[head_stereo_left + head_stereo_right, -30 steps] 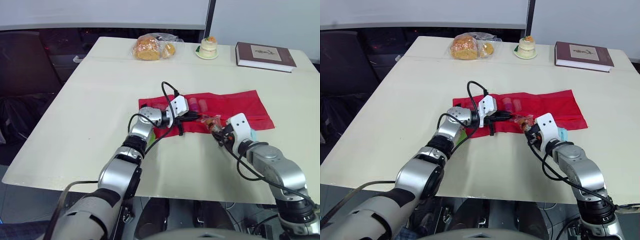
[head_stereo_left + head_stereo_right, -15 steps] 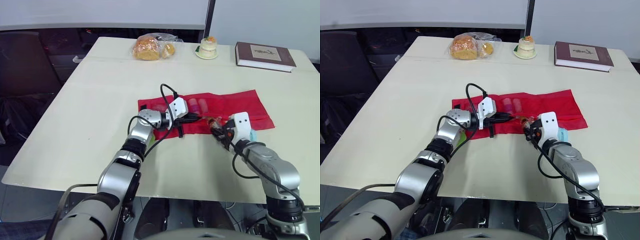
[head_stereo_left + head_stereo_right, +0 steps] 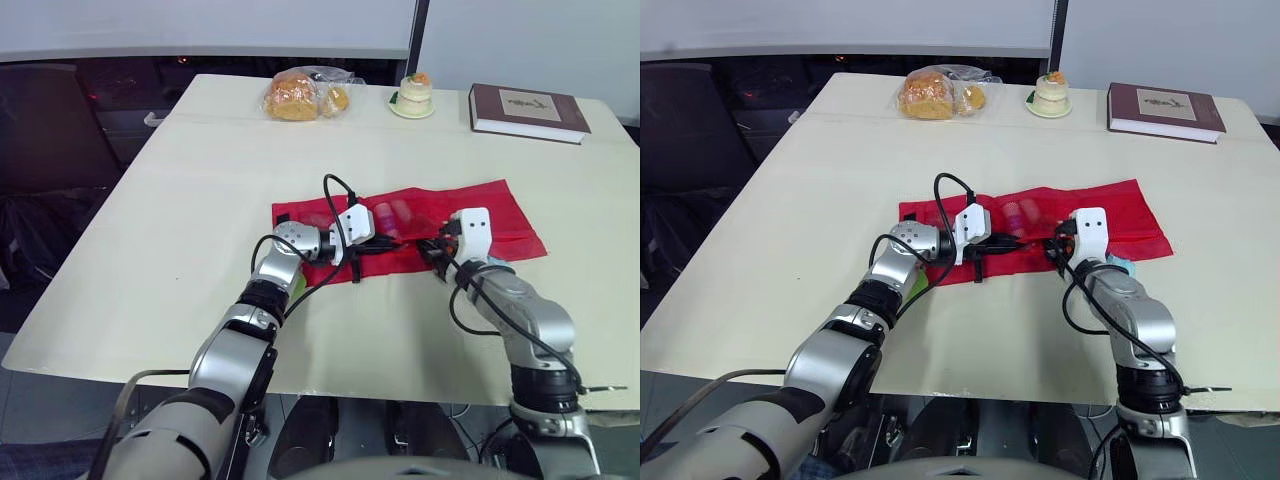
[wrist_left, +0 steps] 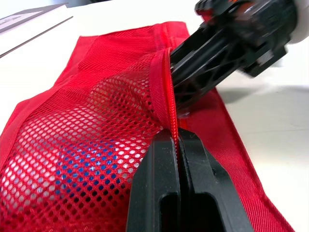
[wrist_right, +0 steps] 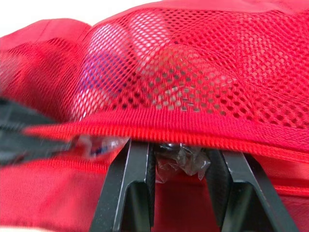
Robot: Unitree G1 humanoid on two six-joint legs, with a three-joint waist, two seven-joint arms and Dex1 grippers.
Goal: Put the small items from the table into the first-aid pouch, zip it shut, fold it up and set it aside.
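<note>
My left gripper (image 4: pixel 178 145) pinches the near zipper lip of the red pouch (image 3: pixel 490 210), my right gripper (image 5: pixel 178 151) clamps a crinkly packet (image 5: pixel 187 164) at its mouth, and I judge the floppy mesh best held by that stiffer lip.

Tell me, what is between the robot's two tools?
The zipper edge of the red pouch runs between them. The left tool pinches it; the right tool holds a wrapped item at the opening. The left wrist view shows it.

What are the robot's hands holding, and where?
The left gripper pinches the red mesh pouch by its zipper edge; right gripper grips a small wrapped item by its wrapper.
</note>
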